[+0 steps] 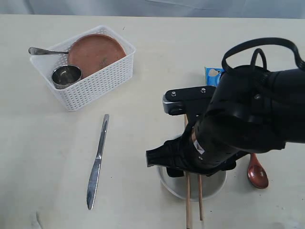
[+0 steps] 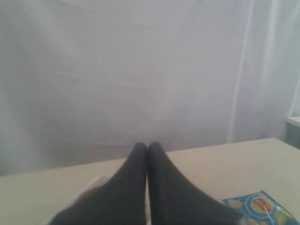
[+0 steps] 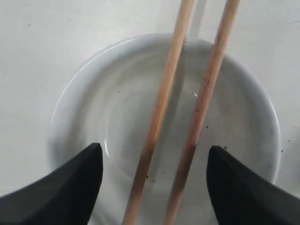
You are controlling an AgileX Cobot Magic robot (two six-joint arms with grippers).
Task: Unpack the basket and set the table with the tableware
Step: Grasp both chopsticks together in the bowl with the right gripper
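Observation:
The white basket (image 1: 102, 76) stands at the back left of the table (image 1: 43, 143). It holds the reddish-brown plate (image 1: 97, 50) and the steel cup (image 1: 66, 75), and the fork (image 1: 45, 50) pokes over its rim. The knife (image 1: 97, 162) lies on the table in front of it. The pale bowl (image 1: 174, 187) (image 3: 93, 93) sits near the front edge with the chopsticks (image 1: 188, 202) (image 3: 164, 93) across it. My right gripper (image 3: 154, 147) hangs open just above the bowl, one finger on either side of both sticks, touching neither. The wooden spoon (image 1: 257, 174) lies to the right. My left gripper (image 2: 147, 146) is shut and empty.
The blue chips bag (image 1: 213, 75) (image 2: 258, 206) lies behind the right arm (image 1: 243, 124), which hides most of the bowl in the exterior view. The left arm does not show in the exterior view. A pale curtain closes off the table's far side.

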